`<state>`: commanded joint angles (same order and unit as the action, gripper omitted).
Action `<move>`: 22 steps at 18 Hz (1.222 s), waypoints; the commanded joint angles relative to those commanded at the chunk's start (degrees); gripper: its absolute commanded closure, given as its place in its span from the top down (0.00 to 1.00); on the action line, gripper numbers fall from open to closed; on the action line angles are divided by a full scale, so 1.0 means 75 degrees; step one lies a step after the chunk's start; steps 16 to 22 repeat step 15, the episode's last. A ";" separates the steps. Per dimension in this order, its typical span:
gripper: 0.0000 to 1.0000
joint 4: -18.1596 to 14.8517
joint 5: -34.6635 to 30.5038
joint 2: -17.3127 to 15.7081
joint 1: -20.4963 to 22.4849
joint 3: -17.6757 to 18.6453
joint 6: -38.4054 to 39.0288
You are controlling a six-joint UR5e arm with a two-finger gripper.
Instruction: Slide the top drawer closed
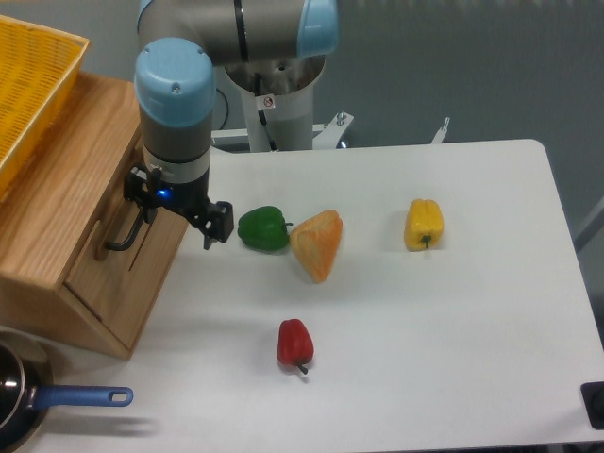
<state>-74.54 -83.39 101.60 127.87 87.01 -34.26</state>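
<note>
White tabletop (453, 321) fills most of what we see, backed by a grey wall, with a light oak-wood cabinet (57, 217) standing at its left edge. We find the top drawer (142, 255), a shallow oak box with a flat front panel and a black metal bar handle (123, 231), sitting nearly flush with the cabinet face. Our arm's black two-finger gripper (179, 215) points down right at that front panel, beside the handle; one fingertip (215, 226) shows clear on the side toward the table, the other is hidden near the handle, so we cannot tell how far the jaws are spread or whether they touch the panel. Just beside the gripper lies a green bell pepper (262, 228), touching an orange wedge-shaped object (317, 243). A yellow bell pepper (424, 224) lies well apart, and a red bell pepper (294, 344) nearer the front. We also see a yellow plastic basket (33, 90) atop the cabinet and a blue-handled pan (57, 401) below.
</note>
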 joint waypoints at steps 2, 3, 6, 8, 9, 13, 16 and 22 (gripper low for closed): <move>1.00 0.0060 -0.0260 0.0000 0.0188 -0.0012 -0.0294; 1.00 0.0049 -0.0272 0.0000 0.0293 -0.0012 -0.0434; 1.00 0.0072 -0.0365 0.0000 0.0586 -0.0012 -0.1042; 1.00 0.0060 -0.0623 0.0000 0.0739 0.0012 -0.1535; 1.00 0.0060 -0.0716 0.0000 0.0797 0.0012 -0.1700; 1.00 0.0025 -0.0776 -0.0035 0.1125 0.0000 -0.2076; 1.00 0.0002 -0.0764 -0.0058 0.1336 0.0023 -0.2251; 1.00 0.0002 -0.0764 -0.0058 0.1336 0.0023 -0.2251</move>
